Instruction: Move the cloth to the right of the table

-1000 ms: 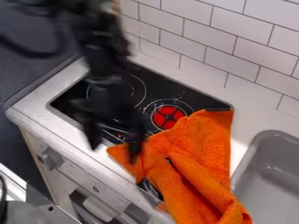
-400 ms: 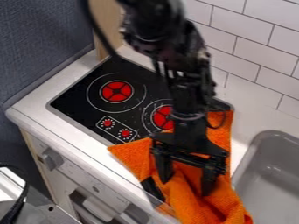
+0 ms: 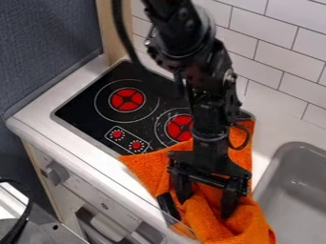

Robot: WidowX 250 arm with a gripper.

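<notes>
- The orange cloth (image 3: 149, 167) lies over the right part of the black cooktop (image 3: 149, 125) and runs down to the near edge of the tabletop (image 3: 267, 116). It is flatter on its left side and heaped in folds at its near right end.
- The gripper (image 3: 205, 208) hangs down into those folds, its jaws apart with bunched cloth between them. I judge that this spot was picked because a raised fold gives a better bite than the flat part, which would slip away beneath the tips.
- The two fingers stand on either side of the heap, probably so that closing them would gather a thick wad. The cloth does not look clamped, so the step in hand seems to be the grasp, with the carry to the right not begun.
- A dark piece (image 3: 168, 205) sits beside the left edge of the folds; what it is, I cannot tell. The jaws would do well to close clear of it.
- The grey sink (image 3: 299, 147) is just to the right. The cloth should be soft and trailing, so too low a lift could drag its loose end over the rim.
</notes>
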